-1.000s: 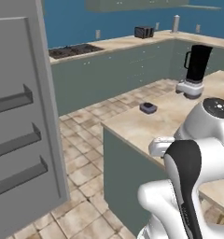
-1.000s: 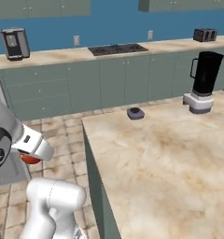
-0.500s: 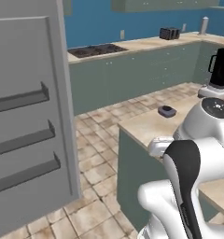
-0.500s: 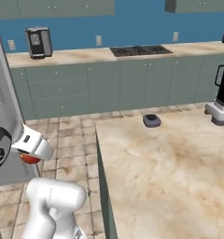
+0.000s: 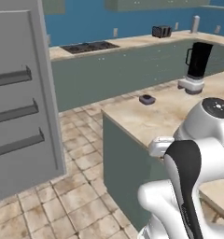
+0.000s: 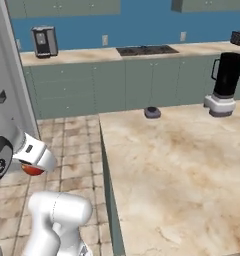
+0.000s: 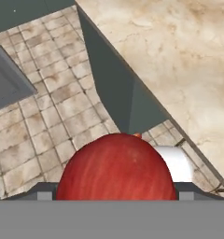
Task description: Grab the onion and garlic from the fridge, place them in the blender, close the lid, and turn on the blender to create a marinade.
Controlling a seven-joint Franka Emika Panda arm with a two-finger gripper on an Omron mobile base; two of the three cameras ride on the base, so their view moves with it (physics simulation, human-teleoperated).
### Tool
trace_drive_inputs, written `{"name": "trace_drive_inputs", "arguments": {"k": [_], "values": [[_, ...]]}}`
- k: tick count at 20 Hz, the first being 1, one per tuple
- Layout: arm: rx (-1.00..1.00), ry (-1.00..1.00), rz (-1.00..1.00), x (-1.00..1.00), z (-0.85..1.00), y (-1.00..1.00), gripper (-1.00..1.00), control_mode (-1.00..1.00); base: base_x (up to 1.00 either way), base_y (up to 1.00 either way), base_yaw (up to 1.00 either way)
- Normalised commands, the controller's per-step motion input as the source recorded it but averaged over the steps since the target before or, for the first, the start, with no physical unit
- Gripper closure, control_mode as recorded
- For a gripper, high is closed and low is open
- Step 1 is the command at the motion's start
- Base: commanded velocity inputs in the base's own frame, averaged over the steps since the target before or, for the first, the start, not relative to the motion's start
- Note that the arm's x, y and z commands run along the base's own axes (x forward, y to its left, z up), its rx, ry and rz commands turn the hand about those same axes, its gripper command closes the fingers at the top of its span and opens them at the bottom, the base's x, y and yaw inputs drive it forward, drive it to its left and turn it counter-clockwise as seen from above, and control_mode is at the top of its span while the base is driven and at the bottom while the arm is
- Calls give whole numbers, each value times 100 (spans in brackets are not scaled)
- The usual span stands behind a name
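Red-orange, streaked, round: the onion (image 7: 116,168) sits right at the camera in the hand view, wedged between the gripper (image 7: 116,193) tips, whose jaws stand wide and closed around it. From the right base view the same onion (image 6: 32,169) peeks out as a small red curve under the white hand, low at the left, above the tiled floor (image 6: 77,155).

Beige-brown floor tiles run under the hand, between the tall grey fridge door (image 5: 20,107) with its flat grey door shelves on the left and the island's grey-green side panel (image 5: 121,168).

Marbled tan island counter (image 6: 177,170) spreads to the right of the arm. Toward its far edge lies the small round grey-lilac lid (image 6: 152,112) with a dark centre, flat on the stone. Well apart from it, further right along the same far edge, stands the blender (image 6: 225,84): tall black jar with a side handle on a squat white-grey base, upright, top uncovered.

Beyond the floor gap, a back counter over grey-green cabinets carries a black cooktop (image 6: 144,50), a dark coffee machine (image 6: 44,41) to the left and a dark toaster (image 5: 161,31) at the right end, all against a blue wall (image 6: 142,22).

Garlic: cannot make it out.
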Motion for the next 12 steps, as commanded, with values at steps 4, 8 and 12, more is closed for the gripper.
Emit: {"name": "trace_drive_inputs", "arguments": {"k": [4, 8, 12], "values": [[0, 0, 0, 0, 0, 0, 100, 100, -100, -13, -10], [0, 0, 0, 0, 0, 0, 100, 100, -100, -31, -14], [0, 0, 0, 0, 0, 0, 100, 100, -100, -36, -18]]}}
